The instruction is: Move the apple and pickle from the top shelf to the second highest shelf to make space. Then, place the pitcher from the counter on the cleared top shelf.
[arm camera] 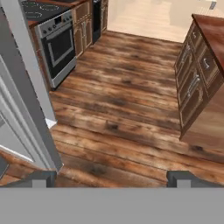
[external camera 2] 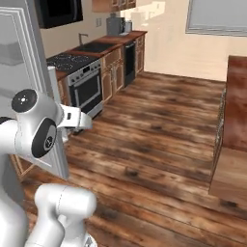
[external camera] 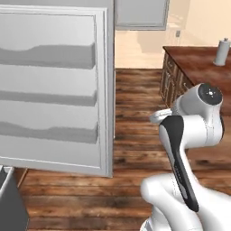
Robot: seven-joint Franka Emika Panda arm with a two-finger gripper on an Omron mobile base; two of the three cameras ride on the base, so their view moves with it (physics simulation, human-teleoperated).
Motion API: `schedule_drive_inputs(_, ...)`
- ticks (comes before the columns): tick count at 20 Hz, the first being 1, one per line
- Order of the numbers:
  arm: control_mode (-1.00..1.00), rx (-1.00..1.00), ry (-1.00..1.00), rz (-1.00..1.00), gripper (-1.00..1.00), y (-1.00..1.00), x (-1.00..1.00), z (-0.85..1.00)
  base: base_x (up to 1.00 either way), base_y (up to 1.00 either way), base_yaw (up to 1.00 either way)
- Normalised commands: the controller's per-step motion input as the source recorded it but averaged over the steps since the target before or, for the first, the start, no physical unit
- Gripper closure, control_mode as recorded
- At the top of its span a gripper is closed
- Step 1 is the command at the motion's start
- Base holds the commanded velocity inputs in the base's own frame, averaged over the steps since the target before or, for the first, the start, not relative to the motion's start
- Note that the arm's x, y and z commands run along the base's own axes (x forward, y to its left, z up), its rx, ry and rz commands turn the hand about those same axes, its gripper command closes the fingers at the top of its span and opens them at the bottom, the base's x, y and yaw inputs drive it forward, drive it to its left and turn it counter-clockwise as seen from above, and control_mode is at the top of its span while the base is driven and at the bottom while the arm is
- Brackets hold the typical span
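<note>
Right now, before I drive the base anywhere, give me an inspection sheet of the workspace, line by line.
Surface: counter, glossy dark red-brown top over brown drawers.
Job's things: the counter stands to the arm's right, apart from the gripper.
Clutter: one pitcher upright on the counter.
Grippers: gripper open, holding nothing, aimed down at the floor.
Cables: nothing seen.
Surroundings: open fridge door with grey door bins on the arm's left; stove against the wall beyond it; wooden plank floor between them and the counter.
</note>
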Motion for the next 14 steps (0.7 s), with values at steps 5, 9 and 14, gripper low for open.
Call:
schedule_drive_inputs(5, 1.0, 0.0, 0.0, 0.0, -1.0, 0.0, 0.0, 0.0, 0.05, -0.68, -0.35)
schedule_drive_inputs(9, 1.0, 0.0, 0.0, 0.0, -1.0, 0.0, 0.0, 0.0, 0.35, -0.56, -0.12)
schedule_drive_inputs(14, 1.0, 0.0, 0.0, 0.0, -1.0, 0.0, 0.0, 0.0, 0.74, -0.25, 0.04)
